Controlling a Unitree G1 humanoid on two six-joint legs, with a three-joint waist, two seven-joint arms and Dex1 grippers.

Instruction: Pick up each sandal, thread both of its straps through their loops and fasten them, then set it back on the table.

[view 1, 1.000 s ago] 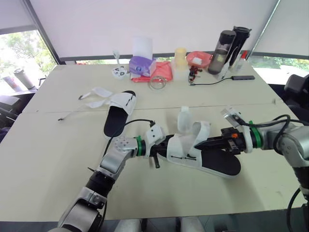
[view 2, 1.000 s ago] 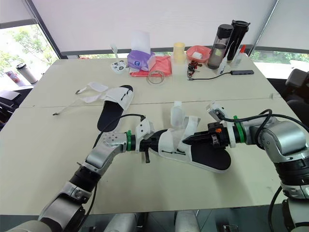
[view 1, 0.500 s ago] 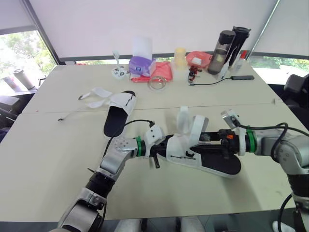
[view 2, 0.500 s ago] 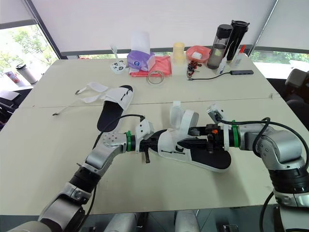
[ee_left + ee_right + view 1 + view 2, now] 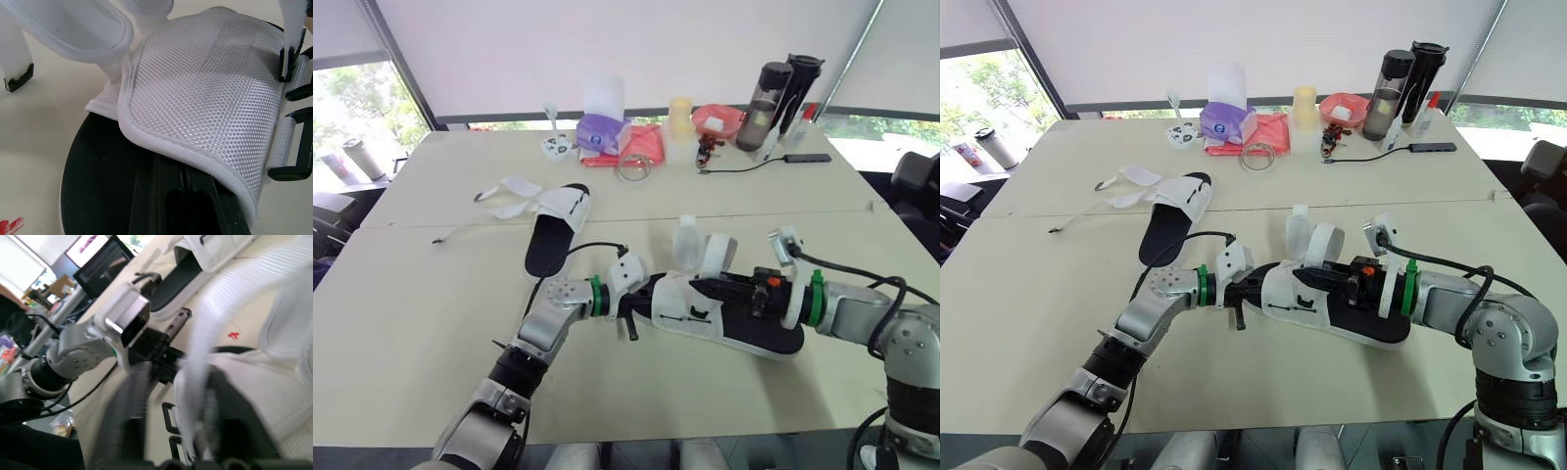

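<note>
Right end effector [image 5: 697,285] opened and shifted slightly above sandal [image 5: 754,331].

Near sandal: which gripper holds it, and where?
Left gripper clamps the sandal at its toe end. Right gripper is at its straps; grip cannot be told.

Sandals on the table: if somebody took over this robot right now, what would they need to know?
Left gripper: shut on one end of the near sandal.
Right gripper: above that sandal, part-open and closing, a strap between its fingers.
Far sandal: flat on the table, its straps spread open.
Done: nothing fastened yet.
Left: thread and fasten both straps on each sandal, then set each down.
</note>
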